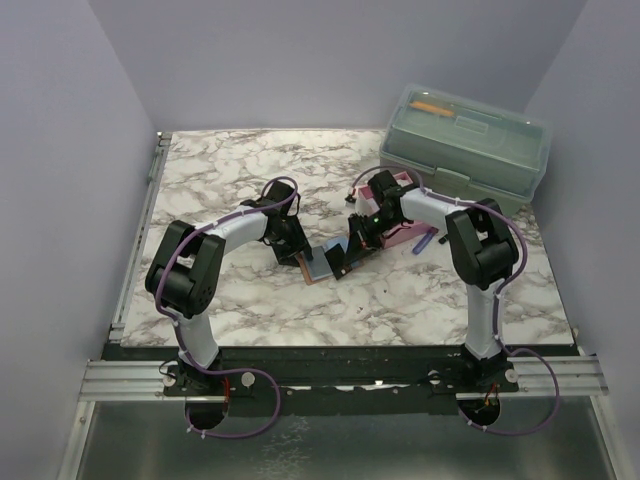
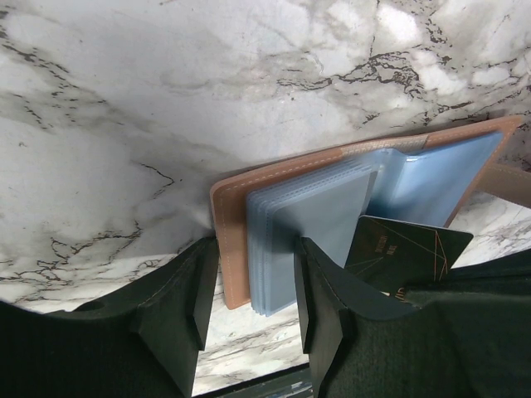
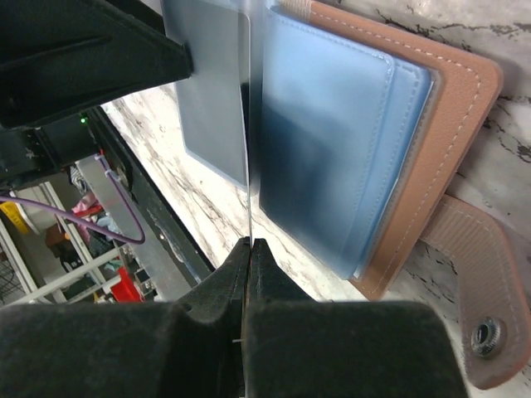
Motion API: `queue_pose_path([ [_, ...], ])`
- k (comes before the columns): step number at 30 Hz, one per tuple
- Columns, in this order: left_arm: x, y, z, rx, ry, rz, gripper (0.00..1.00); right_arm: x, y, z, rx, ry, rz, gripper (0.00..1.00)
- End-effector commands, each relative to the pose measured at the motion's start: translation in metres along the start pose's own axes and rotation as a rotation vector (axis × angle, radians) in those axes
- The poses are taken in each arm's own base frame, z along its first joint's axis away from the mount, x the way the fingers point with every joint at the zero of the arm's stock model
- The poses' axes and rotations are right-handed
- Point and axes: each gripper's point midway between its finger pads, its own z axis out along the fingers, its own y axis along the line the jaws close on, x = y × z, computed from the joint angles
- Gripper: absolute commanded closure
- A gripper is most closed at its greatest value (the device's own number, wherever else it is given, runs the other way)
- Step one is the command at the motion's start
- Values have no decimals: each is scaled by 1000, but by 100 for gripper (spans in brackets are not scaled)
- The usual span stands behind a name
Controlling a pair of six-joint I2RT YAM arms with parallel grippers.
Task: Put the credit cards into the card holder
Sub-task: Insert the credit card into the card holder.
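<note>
Top external view: the near part of the bench (image 1: pixel 250 310) shows bare marble, and room for approach is judged ample there. At mid-bench the card holder (image 1: pixel 322 265) is laid open, cover down, between the two tools. The left tool (image 2: pixel 253 286) is seen with its jaws apart, straddling the left edge of the cover and the blue sleeves (image 2: pixel 319 215). Whether it presses on them cannot be told. The right tool (image 3: pixel 249 249) is clamped on a dark card (image 2: pixel 406 249), which is seen edge-on in the right wrist view and is poised over the sleeves.

The step in hand is judged to be insertion. The next move calls for the card's leading edge to be lined up with a sleeve mouth and slid in squarely, with the holder held flat. Just beyond the right tool, a pink tray (image 1: pixel 405 233) crowds the far side. The toolbox (image 1: pixel 470 150) stands well apart at the far right.
</note>
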Motion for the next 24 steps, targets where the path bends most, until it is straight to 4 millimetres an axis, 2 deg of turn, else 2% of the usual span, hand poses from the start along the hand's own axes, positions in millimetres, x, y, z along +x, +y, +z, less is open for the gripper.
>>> queue_pose_path([
  [1,16,60,27,-222,36,23,52,-5,-2,0,-12,8,-6,100],
  [24,11,61,26,-241,39,77,52,-12,-25,15,94,49,-19,100],
])
